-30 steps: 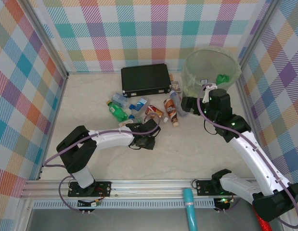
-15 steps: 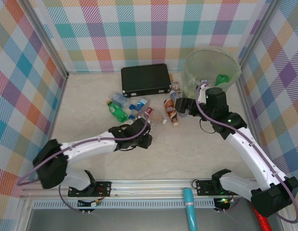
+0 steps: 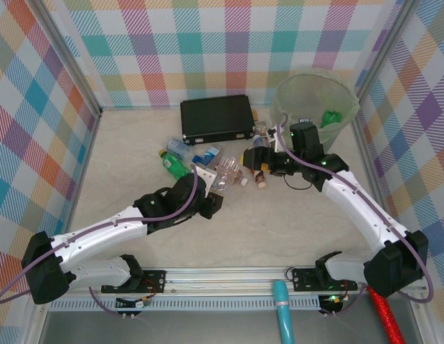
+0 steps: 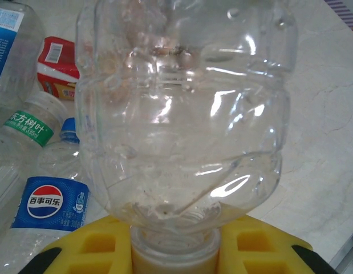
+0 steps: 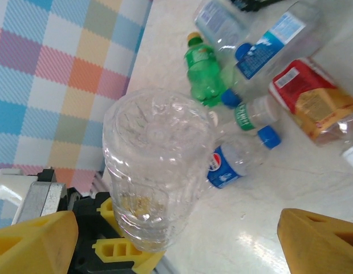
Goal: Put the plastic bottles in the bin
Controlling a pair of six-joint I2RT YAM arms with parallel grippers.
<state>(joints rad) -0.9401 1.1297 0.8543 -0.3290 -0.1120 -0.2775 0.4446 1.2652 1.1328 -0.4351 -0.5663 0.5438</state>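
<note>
My left gripper (image 3: pixel 213 193) (image 4: pixel 173 251) is shut on the neck of a clear plastic bottle (image 3: pixel 226 174) (image 4: pixel 182 108), holding it above the table with its base pointing away. My right gripper (image 3: pixel 259 160) (image 5: pixel 176 242) stands open just right of that bottle (image 5: pixel 156 165), whose base faces it between the yellow fingers (image 5: pixel 36 242). Several more plastic bottles lie in a pile: a green one (image 3: pixel 175 166) (image 5: pixel 202 71), a Pepsi one (image 5: pixel 239 157) (image 4: pixel 45 205), a red-labelled one (image 5: pixel 310 97). The pale-green bin (image 3: pixel 282 115) stands at the back right, a green bottle (image 3: pixel 331 116) inside.
A flat black case (image 3: pixel 216 118) lies behind the pile by the back wall. A brown-labelled bottle (image 3: pixel 258 174) lies under my right gripper. Checked walls close in the table (image 3: pixel 279 229) on three sides; its near part is bare.
My left arm has risen almost straight up, lifting the clear bottle off the table. My right gripper has swung left from the bin to face the bottle, its jaws narrowing slightly.
</note>
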